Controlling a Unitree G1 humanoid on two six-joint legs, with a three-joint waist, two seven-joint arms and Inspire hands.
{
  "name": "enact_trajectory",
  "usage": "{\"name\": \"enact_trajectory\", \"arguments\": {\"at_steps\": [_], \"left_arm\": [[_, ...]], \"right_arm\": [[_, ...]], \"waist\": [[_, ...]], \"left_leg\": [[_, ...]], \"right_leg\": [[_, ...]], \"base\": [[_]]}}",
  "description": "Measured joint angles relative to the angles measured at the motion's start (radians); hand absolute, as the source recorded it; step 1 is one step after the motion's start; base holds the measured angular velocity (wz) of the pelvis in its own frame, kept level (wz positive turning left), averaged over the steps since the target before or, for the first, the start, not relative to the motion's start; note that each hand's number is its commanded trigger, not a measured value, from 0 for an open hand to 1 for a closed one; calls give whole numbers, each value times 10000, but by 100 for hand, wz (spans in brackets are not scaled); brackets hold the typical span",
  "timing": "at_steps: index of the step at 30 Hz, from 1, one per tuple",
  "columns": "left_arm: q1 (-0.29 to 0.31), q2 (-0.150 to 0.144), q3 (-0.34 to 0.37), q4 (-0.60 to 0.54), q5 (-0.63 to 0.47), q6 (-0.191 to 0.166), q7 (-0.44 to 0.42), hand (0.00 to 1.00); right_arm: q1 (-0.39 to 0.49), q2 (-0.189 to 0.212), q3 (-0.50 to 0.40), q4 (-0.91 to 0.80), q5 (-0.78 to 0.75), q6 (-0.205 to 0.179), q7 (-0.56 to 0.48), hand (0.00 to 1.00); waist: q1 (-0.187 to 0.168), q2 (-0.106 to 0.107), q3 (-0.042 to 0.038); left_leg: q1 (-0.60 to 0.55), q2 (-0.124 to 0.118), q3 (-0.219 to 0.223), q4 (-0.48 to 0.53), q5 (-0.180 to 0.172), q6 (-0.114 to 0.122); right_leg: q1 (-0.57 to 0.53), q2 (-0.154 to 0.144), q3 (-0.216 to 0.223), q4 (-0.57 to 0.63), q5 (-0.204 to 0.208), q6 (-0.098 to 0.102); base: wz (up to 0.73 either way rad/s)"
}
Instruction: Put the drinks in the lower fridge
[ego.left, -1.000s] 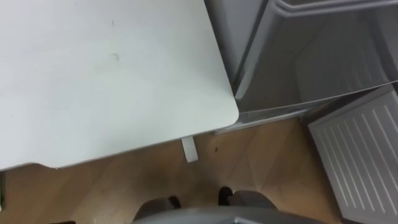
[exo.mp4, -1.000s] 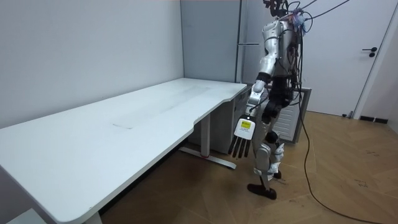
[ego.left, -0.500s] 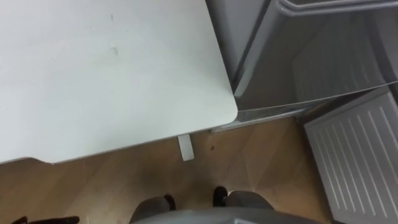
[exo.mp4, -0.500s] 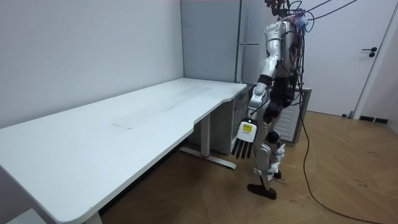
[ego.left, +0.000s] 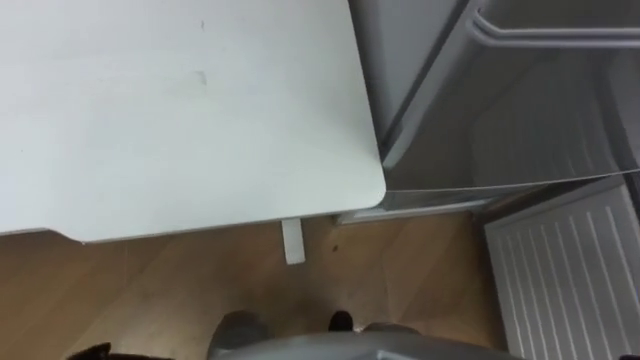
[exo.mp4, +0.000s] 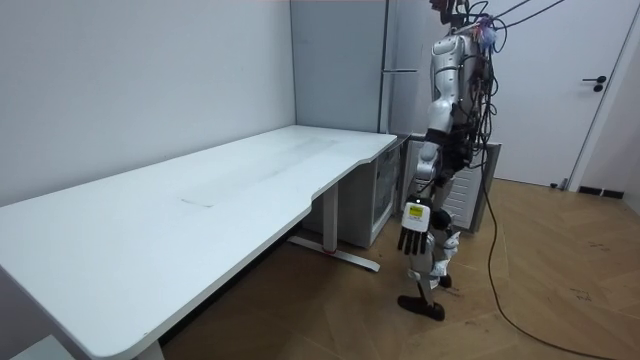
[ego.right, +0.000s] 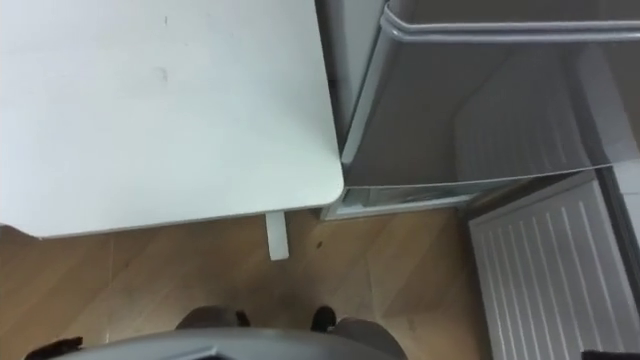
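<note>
1. An office-like room: a long white desk (exo.mp4: 180, 215) stands on slim metal legs.
2. Plain white walls (exo.mp4: 120, 80), a wood-block floor (exo.mp4: 560, 300) and a white door (exo.mp4: 555, 90).
3. A grey fridge (ego.left: 470, 110) stands beside the desk.

The table (ego.left: 180, 120) is plain white and the fridge (ego.left: 520, 110) grey. The floor (exo.mp4: 560, 270) is brown wood laid in herringbone, and the ribbed panel (ego.left: 570, 270) is white with parallel lines.

White desk (exo.mp4: 200, 200), herringbone wood floor (exo.mp4: 585, 250)

The grey fridge (ego.left: 500, 110) stands just beside the table's (ego.left: 180, 120) rounded corner.
</note>
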Motion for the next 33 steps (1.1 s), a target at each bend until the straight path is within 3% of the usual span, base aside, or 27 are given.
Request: {"name": "enact_trajectory", "arguments": {"at_steps": [2, 10, 15, 18, 20, 21, 23, 26, 30, 31, 32, 33], "left_arm": [[11, -158, -59, 104, -2, 73, -29, 0], [75, -275, -200, 225, -61, 268, -37, 0], [442, -594, -468, -188, -79, 259, -22, 0], [512, -609, -839, -237, -205, 253, -14, 0], [521, -674, -1014, -231, -248, 202, 6, 0], [517, -671, -1186, -233, -248, 191, 7, 0], [465, -653, -1461, -261, -259, 145, 73, 0], [464, -643, -1613, -374, -256, -10, 114, 0], [473, -730, -1720, -548, -253, -79, 141, 0], [472, -812, -1687, -550, -254, -129, 169, 0], [480, -936, -1583, -595, -259, -231, 207, 0], [483, -997, -1572, -620, -260, -263, 214, 0]], "right_arm": [[459, 123, -2, -672, 1, -1, 0, 0], [1797, 240, -10, -2564, 221, 36, -1, 0], [2759, 317, -33, -3509, 2067, -223, -34, 0], [3513, 970, -35, -4165, 3444, -947, -34, 0], [4185, 1820, -35, -4739, 4965, -2063, -33, 0], [4328, 2053, -34, -4939, 5333, -2329, -31, 0], [4710, 3064, -30, -5691, 6447, -3152, 290, 0], [4863, 3991, 211, -6327, 7511, -3717, 1515, 0], [3833, 4153, 1105, -6408, 8500, -3726, 3287, 0], [3096, 4127, 1509, -6411, 8630, -3496, 3567, 0], [2307, 4128, 2014, -6517, 8634, -3018, 3861, 0], [1977, 4111, 2247, -6585, 8582, -2749, 4016, 0]], "waist": [[6, -106, 5], [374, -269, 82], [558, -354, 98], [561, -558, 109], [564, -583, 125], [564, -583, 125], [543, -582, 127], [534, -563, 136], [527, -309, 143], [538, -140, 143], [527, 92, 125], [519, 212, 129]], "left_leg": [[-3, 30, 3, 0, 17, -30], [89, 46, 206, 2, -12, -60], [23, -39, 164, 1, 12, 24], [-41, -36, 104, 54, 15, 30], [-48, -41, 92, 78, 0, 48], [-51, -42, 89, 79, -3, 51], [-54, -46, 117, 78, -7, 58], [-69, -85, 135, 78, 11, 83], [-90, -237, 106, 37, 78, 188], [-68, -296, 79, -28, 116, 236], [-65, -395, -17, -108, 181, 276], [-44, -455, -57, -164, 234, 301]], "right_leg": [[1, 37, 13, -1, 21, -35], [2, -19, -161, -6, 53, -36], [17, -135, -356, -156, 75, -21], [27, -146, -519, -167, 76, -23], [35, -156, -537, -157, 75, -20], [18, -164, -541, -149, 68, -9], [-19, -183, -537, -129, -11, 119], [-64, -225, -530, -106, -32, 141], [-170, -311, -550, 55, -84, 209], [-163, -364, -571, 60, -87, 232], [-160, -460, -641, 98, -116, 265], [-173, -486, -639, 169, -151, 273]], "base": [[0], [-7], [1], [8], [2], [-7], [-7], [0], [6], [19], [27], [41]]}}
